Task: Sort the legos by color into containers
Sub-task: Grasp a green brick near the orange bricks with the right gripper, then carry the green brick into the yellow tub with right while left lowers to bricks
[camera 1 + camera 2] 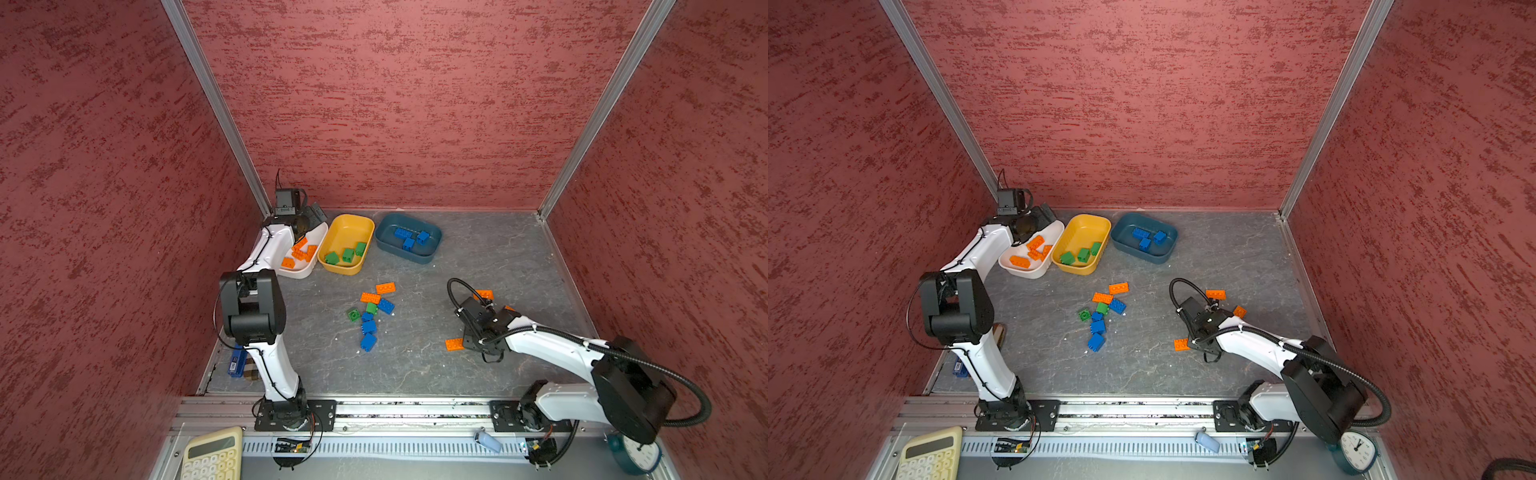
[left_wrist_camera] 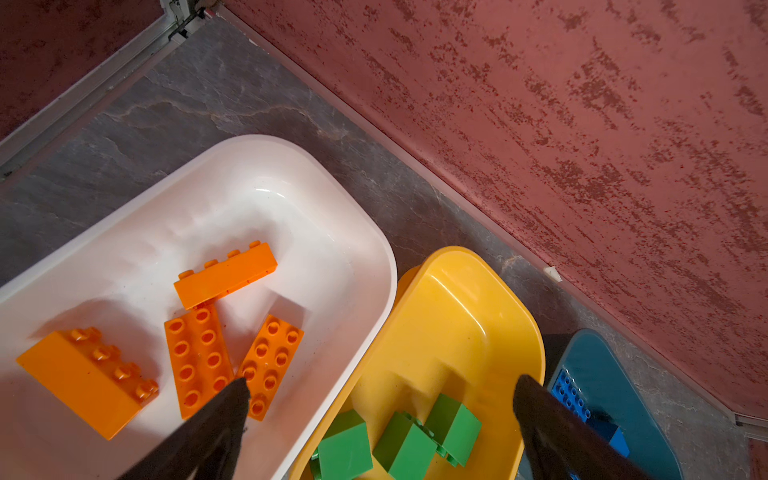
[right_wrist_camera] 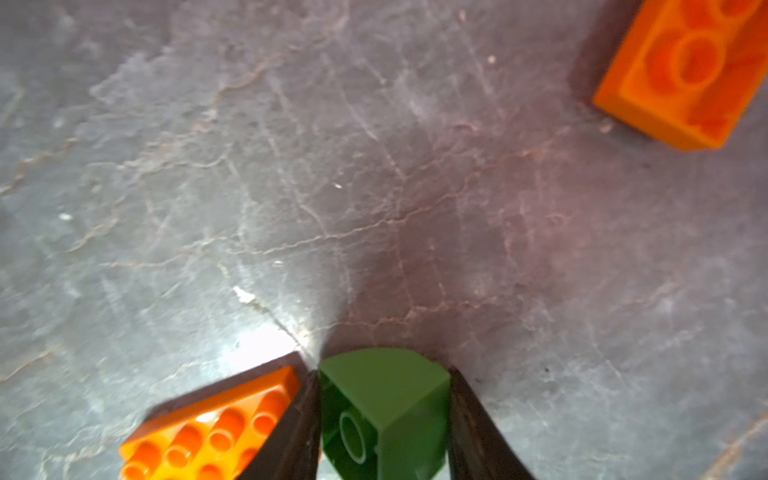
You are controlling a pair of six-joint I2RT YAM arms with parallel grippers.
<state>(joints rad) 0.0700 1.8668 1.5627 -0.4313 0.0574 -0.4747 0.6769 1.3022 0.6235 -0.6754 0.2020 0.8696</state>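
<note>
The grey slate table (image 1: 478, 257) fills the floor of the red-walled cell. The left arm (image 1: 270, 365) reaches to the far left corner, and the right arm (image 1: 552, 353) bends low over the table's right half.

3 tubs stand in a row along the back wall. The white tub (image 1: 300, 274) is leftmost, the yellow tub (image 1: 349, 226) is just beside it, and the teal tub (image 1: 415, 257) is next on the right.

The left gripper (image 2: 382, 384) hangs above the white and yellow tubs with its jaws spread wide and nothing between them. The right gripper (image 3: 382, 374) is clamped on a green lego (image 3: 386, 390), with a finger pressed to each side. It is low over the table, but I cannot tell whether the lego rests on the surface.

4 orange legos (image 2: 224, 276) lie in the white tub, 3 green legos (image 1: 348, 254) in the yellow tub and 3 blue legos (image 1: 409, 239) in the teal tub. A loose cluster (image 1: 370, 316) of orange, blue and green pieces lies mid-table. 3 stray orange pieces (image 1: 1181, 344) lie around the right gripper, and one of them is just beside a finger in the right wrist view.
</note>
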